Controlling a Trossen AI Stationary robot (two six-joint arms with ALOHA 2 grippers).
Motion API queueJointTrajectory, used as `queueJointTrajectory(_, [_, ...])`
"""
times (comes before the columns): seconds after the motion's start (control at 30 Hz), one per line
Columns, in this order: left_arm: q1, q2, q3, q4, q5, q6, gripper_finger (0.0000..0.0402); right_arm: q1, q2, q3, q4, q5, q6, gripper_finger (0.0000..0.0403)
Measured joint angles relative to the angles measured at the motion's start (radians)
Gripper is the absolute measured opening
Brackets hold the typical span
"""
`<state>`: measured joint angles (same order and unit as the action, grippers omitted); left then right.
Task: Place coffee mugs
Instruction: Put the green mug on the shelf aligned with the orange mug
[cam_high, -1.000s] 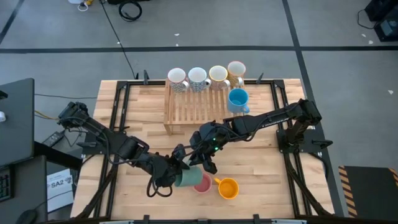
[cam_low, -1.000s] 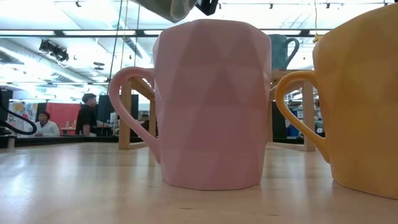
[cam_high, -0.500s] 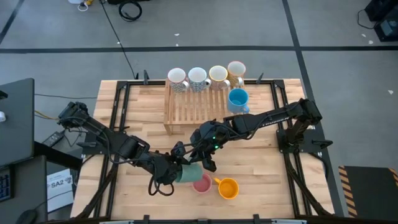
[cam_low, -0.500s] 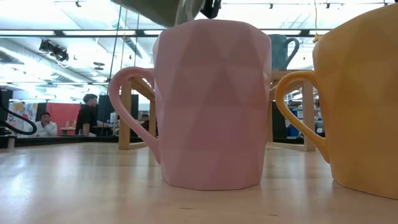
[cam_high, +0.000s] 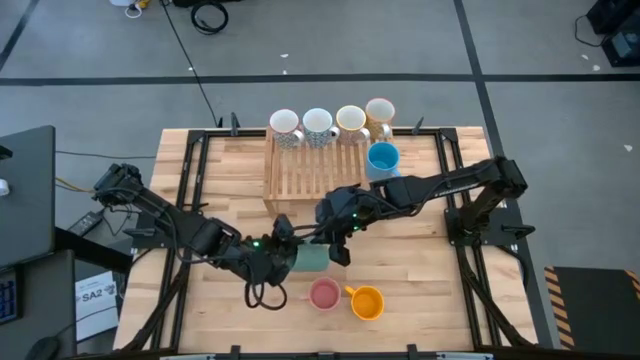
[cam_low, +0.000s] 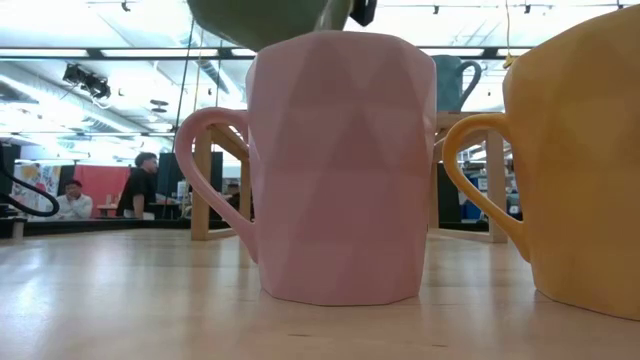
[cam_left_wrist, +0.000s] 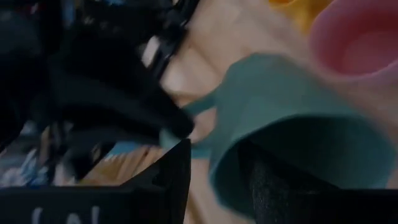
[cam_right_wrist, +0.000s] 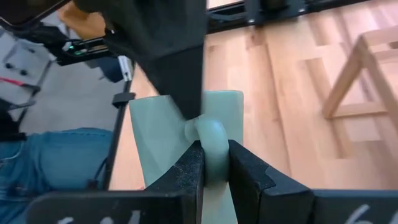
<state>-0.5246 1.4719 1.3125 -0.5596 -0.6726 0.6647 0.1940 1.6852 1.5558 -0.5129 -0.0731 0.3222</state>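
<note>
Eight mugs on the worktop (cam_high: 420, 255). Right hand (cam_high: 335, 240) pinches the dark green mug (cam_high: 310, 258) by its handle, beside the wooden rack (cam_high: 310, 175); left hand (cam_high: 275, 250) has let go of it.

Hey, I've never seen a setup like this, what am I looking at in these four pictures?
It is a two-armed robot at a wooden table, filmed from overhead, from table height and from each wrist. Both arms meet at a green mug held off the table. The right end effector pinches its handle; the left end effector is opening off its rim, one finger inside. A pink mug and an orange mug stand on the table. A blue mug sits on a wooden rack, with four pale mugs in a row behind.
</note>
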Motion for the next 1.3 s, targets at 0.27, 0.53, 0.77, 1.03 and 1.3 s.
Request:
queueJointTrajectory(0.27, [0.000, 0.000, 0.000, 0.007, -0.238, 0.000, 0.0141, 0.000, -0.052, 0.000, -0.036, 0.129, 0.000, 0.0060])
queueJointTrajectory(0.53, [0.000, 0.000, 0.000, 0.010, -0.340, -0.007, 0.0141, 0.000, -0.104, 0.000, -0.102, 0.270, 0.000, 0.0060])
queueJointTrajectory(0.77, [0.000, 0.000, 0.000, 0.013, -0.349, -0.008, 0.0141, 0.000, -0.145, 0.000, -0.149, 0.408, 0.000, 0.0060])
queueJointTrajectory(1.03, [0.000, 0.000, 0.000, 0.013, -0.348, -0.051, 0.0141, 0.001, -0.197, 0.000, -0.164, 0.571, -0.003, 0.0060])
queueJointTrajectory(1.3, [0.000, 0.000, 0.000, 0.013, -0.344, -0.079, 0.0141, 0.049, -0.228, 0.000, -0.175, 0.850, -0.003, 0.0060])
